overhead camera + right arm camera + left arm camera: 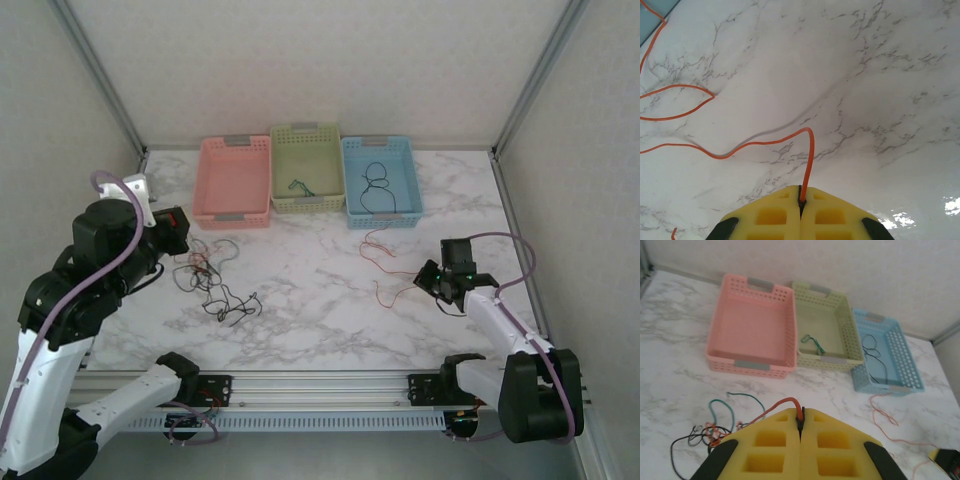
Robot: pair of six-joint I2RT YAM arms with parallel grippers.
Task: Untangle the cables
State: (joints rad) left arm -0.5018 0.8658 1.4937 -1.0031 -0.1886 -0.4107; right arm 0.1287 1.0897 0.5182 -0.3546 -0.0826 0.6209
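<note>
**Both jaws clamped on red-orange wire; two of three baskets stocked**

Holding. The left jaws are closed on a red-orange cable (785,400), pinched at the very tip of the yellow pads (790,437). From there the wire arcs down to the left into a tangle (710,432) of red-orange, green and black cables lying on the surface (670,365). In my judgement, the grip is placed to draw this one strand out of the knot.

The right jaws are likewise closed on a red-orange strand (807,160), which snakes away over the marble. From overhead it lies loose in front of the blue basket, well apart from the tangle. The two jaws hold different wires.

Containers. Three baskets stand side by side at the far edge.
- The pink basket (747,365) has nothing in it.
- The green basket (830,360) holds a small green cable (812,343).
- The blue basket (902,360) holds a black cable (871,352).

Sorting does not appear to run by matching colour, as the black cable is in the blue basket.
</note>
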